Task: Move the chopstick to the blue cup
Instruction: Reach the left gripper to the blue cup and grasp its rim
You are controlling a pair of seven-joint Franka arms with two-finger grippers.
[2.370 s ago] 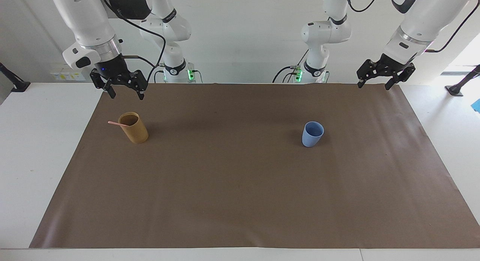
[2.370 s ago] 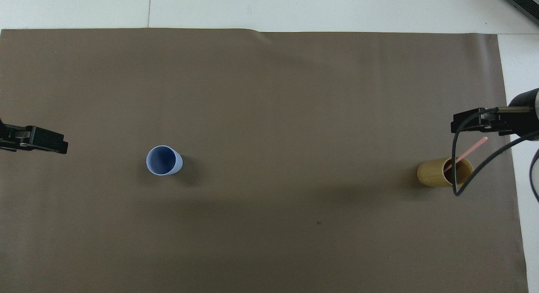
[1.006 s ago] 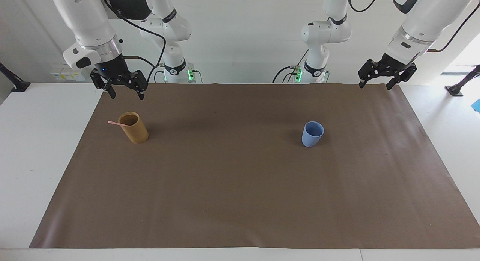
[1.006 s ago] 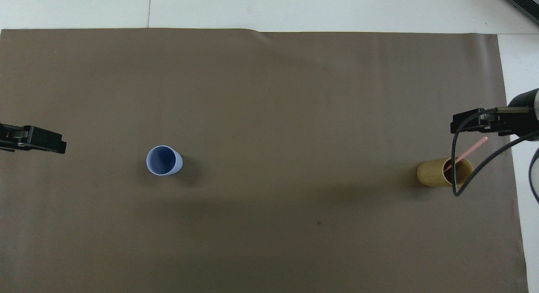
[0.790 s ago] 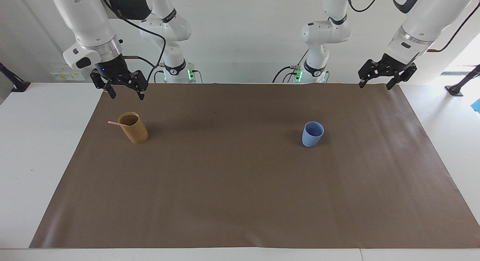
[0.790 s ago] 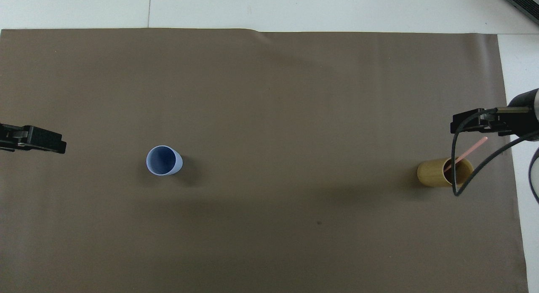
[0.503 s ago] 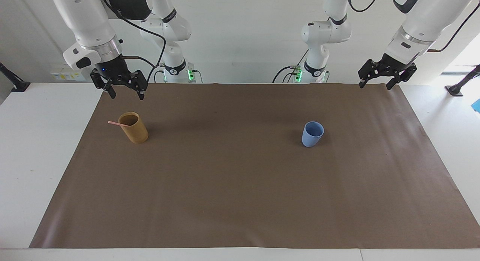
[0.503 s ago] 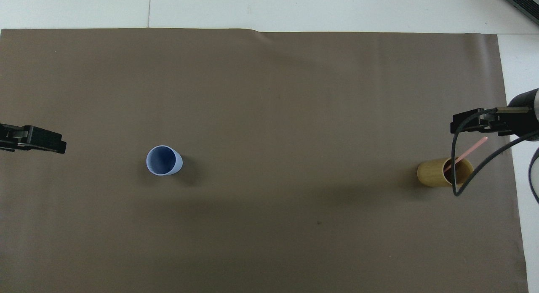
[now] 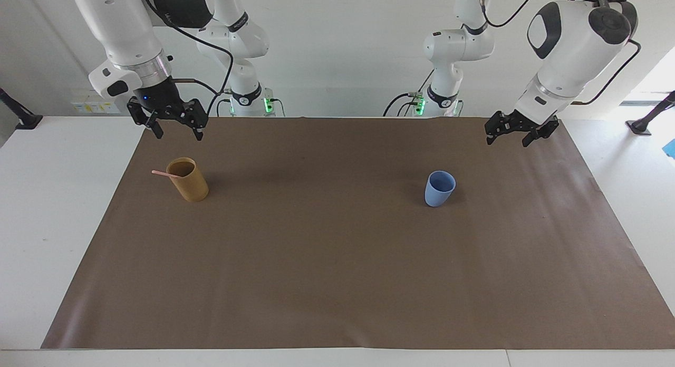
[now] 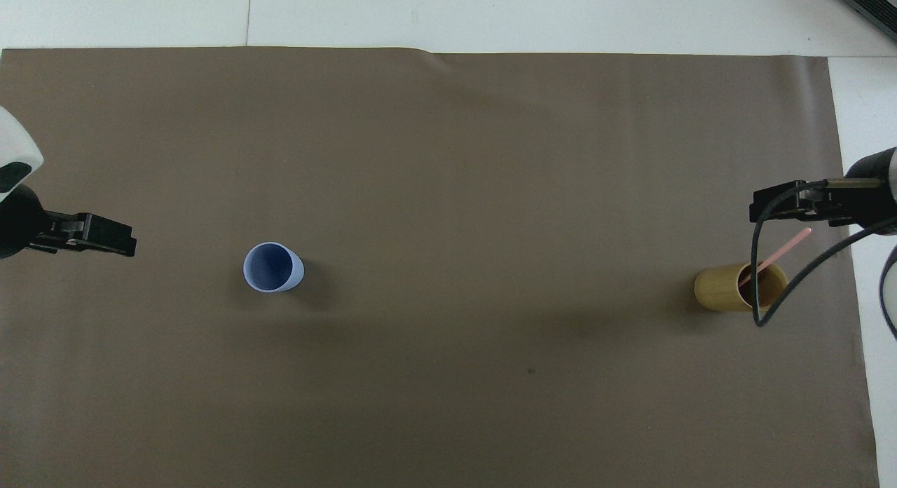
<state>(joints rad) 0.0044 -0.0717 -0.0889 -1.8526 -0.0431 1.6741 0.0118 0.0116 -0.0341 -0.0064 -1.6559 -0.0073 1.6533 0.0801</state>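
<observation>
Bright, even light; soft shadows, sharp focus

Robotics lab; two white arms [image 9: 126, 35]; paper-covered table [image 9: 337, 282]

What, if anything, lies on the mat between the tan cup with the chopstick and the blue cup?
Nothing: both views show only bare brown mat between the tan cup, which holds the chopstick, and the blue cup.

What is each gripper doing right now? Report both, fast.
Left gripper: open, empty, up over the mat near the blue cup.
Right gripper: open, empty, above the tan cup holding the chopstick.
</observation>
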